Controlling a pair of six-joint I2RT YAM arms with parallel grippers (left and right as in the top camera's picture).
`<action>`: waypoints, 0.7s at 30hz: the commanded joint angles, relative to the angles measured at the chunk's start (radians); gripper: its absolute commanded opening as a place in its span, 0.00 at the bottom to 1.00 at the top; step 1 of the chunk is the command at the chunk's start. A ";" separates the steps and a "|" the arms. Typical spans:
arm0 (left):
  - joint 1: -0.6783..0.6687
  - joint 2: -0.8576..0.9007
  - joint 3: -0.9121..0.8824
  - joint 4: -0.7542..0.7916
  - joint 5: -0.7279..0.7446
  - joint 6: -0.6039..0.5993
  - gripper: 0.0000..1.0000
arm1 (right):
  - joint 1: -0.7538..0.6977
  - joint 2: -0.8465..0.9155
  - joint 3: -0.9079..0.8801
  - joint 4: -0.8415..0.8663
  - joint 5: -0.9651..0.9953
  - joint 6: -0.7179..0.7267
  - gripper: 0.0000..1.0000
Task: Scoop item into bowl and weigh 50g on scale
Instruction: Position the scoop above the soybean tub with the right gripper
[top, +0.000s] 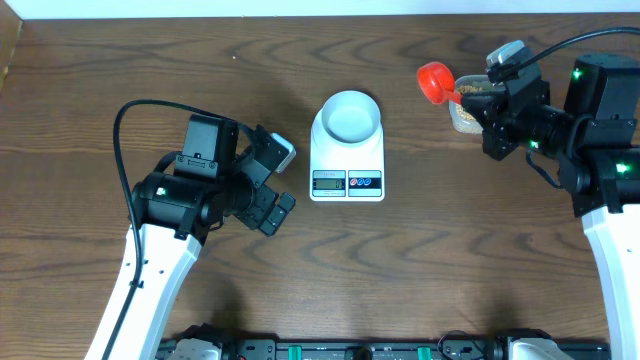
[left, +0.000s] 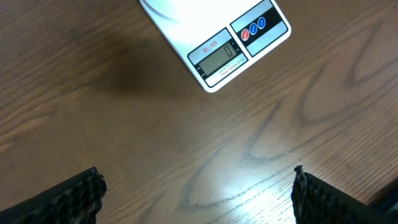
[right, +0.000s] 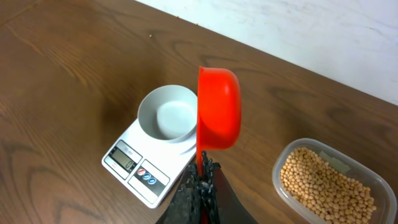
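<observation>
On the left side of the dark, wood-grained counter (top: 90, 70), the left claw (top: 288, 182) is hovering well above the surface with its ribbed black fingers (left: 74, 196) spread wide and nothing between them. Only the tips are showing at the bottom corners of the left wrist view, with bare counter lying between them. Open wood is stretching all around this arm, and the claw is sitting near the scale (top: 347, 160) but apart from it. At the middle, the flat white scale is resting square on the counter. Its grey display (left: 219, 57) is appearing to read zero, though the digits are small, and the left wrist view is cutting off its far part. The bowl (top: 349, 115), round, smooth and pale, is standing on the platform and covering most of it. Its inside is showing only plain glossy surface. A band of free counter is separating the scale from the right arm. Further right, the right claw (right: 200, 186) is clamping tight on the thin handle of a red plastic scoop (right: 219, 109). The scoop is hanging in the air beyond the scale's far right corner, turned on edge toward the wrist camera, so its contents are staying out of sight. Under that claw a clear tub (right: 373, 180) with rounded corners is sitting near the far edge, holding the beans (right: 323, 180) in a loose heap. The overhead view is hiding most of the tub, and the right wrist view is cropping its corner.
</observation>
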 joint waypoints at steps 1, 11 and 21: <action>-0.001 0.005 0.002 -0.002 -0.003 0.020 0.98 | -0.003 -0.008 0.022 -0.001 0.005 -0.022 0.01; -0.001 0.005 0.002 -0.002 -0.004 0.020 0.98 | 0.003 -0.008 0.022 -0.013 0.005 -0.022 0.01; -0.001 0.005 0.002 -0.002 -0.004 0.020 0.98 | 0.089 -0.008 0.022 -0.058 0.141 0.020 0.01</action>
